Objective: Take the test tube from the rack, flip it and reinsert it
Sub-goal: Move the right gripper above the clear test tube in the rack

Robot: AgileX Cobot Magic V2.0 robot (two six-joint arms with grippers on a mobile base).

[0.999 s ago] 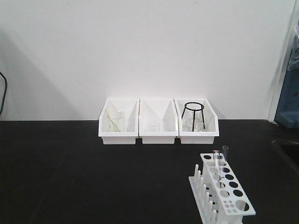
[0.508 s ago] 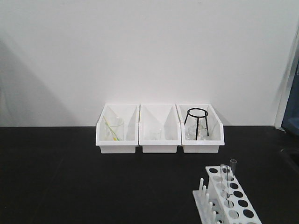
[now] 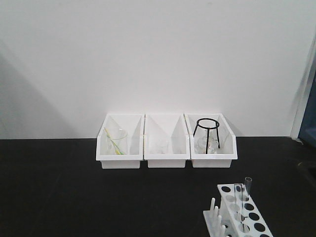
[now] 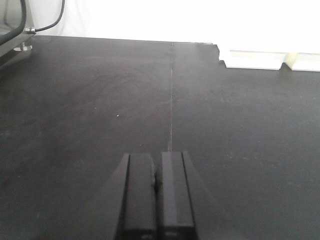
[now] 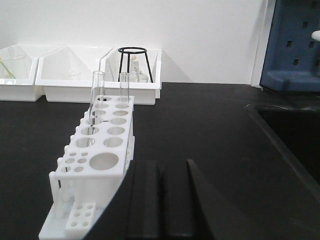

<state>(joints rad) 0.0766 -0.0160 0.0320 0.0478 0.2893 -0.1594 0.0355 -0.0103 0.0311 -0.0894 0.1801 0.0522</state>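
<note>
Nearest in the left wrist view: left gripper (image 4: 159,159) low over the black table (image 4: 240,130), fingers (image 4: 140,195) pressed flat together, gripping nothing. Farther off, a thin seam along the tabletop and, at the far left edge, a dark cable (image 4: 50,22). Nearest in the right wrist view: right gripper (image 5: 161,167), fingers (image 5: 145,200) likewise closed against each other, empty, apart from everything else. Just ahead and to its left, the rack (image 5: 95,187), white, standing on the table, with short pegs (image 3: 214,206) along its left side, one large hole at the near end and smaller round holes in two rows beyond. Upright in the rack's far half, two clear tubes, both taller than the rack: nearer test tube (image 5: 96,100) in the left row, farther test tube (image 5: 124,87) in the right row, at or near the last hole. Impossible to say which of the two belongs to the task. In the front view, the same rack at the bottom right, partly cut by the frame edge. Behind, against the white wall, three white bins side by side: left bin (image 3: 118,162) with a beaker (image 3: 121,140) and a yellow-green stick (image 3: 111,140) leaning inside, middle bin (image 3: 167,162) with a small clear glass (image 3: 162,146), right bin (image 3: 213,162) with a black tripod stand (image 3: 206,133) over clear glassware. Farthest right, a blue panel (image 5: 295,50).
</note>
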